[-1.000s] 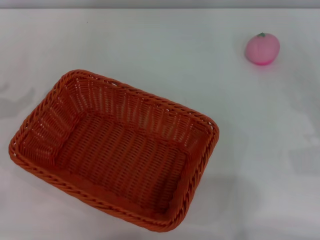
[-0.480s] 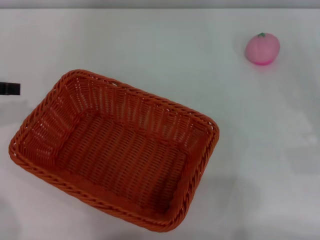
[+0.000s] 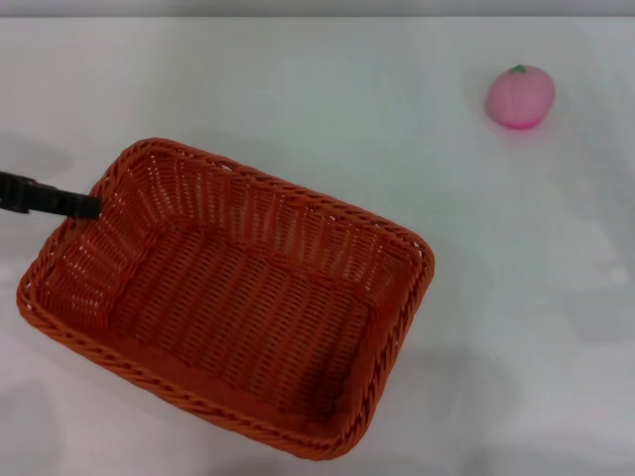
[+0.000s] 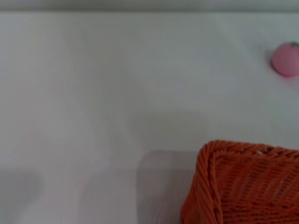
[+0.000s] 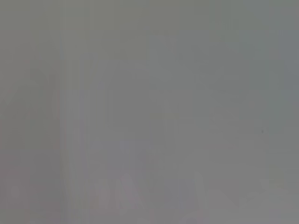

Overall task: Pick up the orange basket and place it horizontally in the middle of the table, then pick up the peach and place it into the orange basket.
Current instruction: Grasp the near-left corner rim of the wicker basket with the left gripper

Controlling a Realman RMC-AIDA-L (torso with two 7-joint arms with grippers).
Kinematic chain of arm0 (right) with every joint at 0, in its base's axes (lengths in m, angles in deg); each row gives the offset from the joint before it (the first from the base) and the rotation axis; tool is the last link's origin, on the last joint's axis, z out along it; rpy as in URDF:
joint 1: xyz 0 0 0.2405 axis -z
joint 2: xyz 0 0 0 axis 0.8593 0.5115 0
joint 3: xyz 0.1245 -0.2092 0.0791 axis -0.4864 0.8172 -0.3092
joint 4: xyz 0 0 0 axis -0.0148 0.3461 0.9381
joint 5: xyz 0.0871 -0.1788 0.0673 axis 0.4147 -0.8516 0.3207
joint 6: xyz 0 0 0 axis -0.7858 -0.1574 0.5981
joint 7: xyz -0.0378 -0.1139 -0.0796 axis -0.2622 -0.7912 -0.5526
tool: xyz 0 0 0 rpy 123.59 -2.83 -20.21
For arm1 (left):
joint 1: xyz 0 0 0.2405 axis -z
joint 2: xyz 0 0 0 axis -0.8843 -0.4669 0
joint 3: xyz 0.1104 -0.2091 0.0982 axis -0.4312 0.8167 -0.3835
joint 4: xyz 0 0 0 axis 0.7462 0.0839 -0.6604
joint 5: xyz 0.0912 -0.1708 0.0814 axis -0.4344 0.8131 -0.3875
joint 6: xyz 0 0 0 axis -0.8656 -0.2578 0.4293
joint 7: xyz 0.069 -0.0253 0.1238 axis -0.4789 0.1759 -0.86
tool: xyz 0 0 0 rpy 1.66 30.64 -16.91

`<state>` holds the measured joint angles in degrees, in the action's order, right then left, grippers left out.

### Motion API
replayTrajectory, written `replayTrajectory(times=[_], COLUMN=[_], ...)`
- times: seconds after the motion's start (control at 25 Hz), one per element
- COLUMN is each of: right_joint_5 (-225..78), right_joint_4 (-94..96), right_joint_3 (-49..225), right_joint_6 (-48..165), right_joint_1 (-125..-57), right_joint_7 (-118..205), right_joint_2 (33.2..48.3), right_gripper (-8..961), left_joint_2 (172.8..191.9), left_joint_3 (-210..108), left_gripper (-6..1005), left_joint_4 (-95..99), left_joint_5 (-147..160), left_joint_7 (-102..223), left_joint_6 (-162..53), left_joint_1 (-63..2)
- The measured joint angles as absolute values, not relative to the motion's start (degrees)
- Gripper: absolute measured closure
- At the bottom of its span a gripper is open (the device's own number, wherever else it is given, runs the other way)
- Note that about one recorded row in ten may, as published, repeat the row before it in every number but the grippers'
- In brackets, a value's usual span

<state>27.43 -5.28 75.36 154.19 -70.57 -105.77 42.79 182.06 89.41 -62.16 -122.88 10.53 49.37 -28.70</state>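
The orange basket [image 3: 228,297] lies at an angle on the white table [image 3: 298,89], in the front left part of the head view; it holds nothing. One of its corners [image 4: 243,186] also shows in the left wrist view. The pink peach [image 3: 520,96] rests far off at the back right, and appears as well in the left wrist view [image 4: 285,59]. My left gripper [image 3: 60,200] reaches in from the left edge as a thin black shape, its tip at the basket's far left rim. My right gripper is out of view; its wrist view is plain grey.
Bare white tabletop lies between the basket and the peach. The table's far edge [image 3: 317,16] runs along the top of the head view.
The left gripper has come in from the left edge and moved right until its tip is at the basket's rim. Basket and peach have not moved.
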Motion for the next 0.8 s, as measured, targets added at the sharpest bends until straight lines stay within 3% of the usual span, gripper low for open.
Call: replayTrajectory(times=[0.8], right_joint_5=[27.4], right_joint_4=[-5.2], right_joint_3=[75.4], right_joint_6=[153.9], right_joint_1=[-70.7], right_joint_7=[-105.8], right_joint_2=[42.79], right_gripper=[184], left_joint_2=[184.05], left_joint_3=[85.8], left_gripper=[182], left_joint_4=[-54.2], left_joint_5=[-131.9], left_joint_7=[13.8], left_joint_6=[44.9], left_joint_1=[-22.0])
